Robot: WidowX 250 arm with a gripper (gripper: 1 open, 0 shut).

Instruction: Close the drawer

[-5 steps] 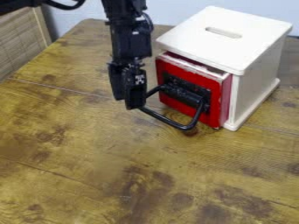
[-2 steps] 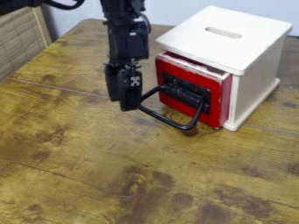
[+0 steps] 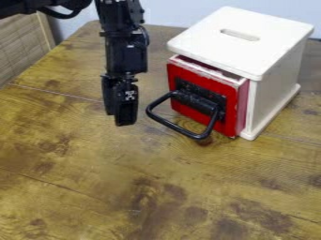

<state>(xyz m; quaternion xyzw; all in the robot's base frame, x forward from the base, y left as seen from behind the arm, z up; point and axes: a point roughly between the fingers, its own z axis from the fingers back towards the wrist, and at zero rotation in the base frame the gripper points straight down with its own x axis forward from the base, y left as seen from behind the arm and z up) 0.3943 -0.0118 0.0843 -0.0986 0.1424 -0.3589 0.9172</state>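
- Just to the right of the jaws, and clear of them, the black loop handle of the drawer lies out over the wooden table.
- Beyond that loop, further right of the jaws, the red front sits in the small white cabinet; its left side looks tilted slightly proud of the cabinet face.
- Gripper: it hangs pointing down at the tabletop, jaws closed or nearly so, with nothing between them; no part of it touches the handle or the red front.
- Progress, as I judge it: the drawer looks nearly home, though a narrow gap seems to remain at the upper left edge, where the front does not lie flush under the cabinet top. From this angle I cannot tell whether it is fully seated.
- What is left, as I judge it: a short push on the front towards the cabinet if the drawer is not yet seated, otherwise nothing.
- How the drawer looks: a bright red frame around a black panel with small raised details that are too small to make out, and a large black rounded loop sloping down and forward from the panel.
- Above and right of the jaws, the cabinet top shows one slot.
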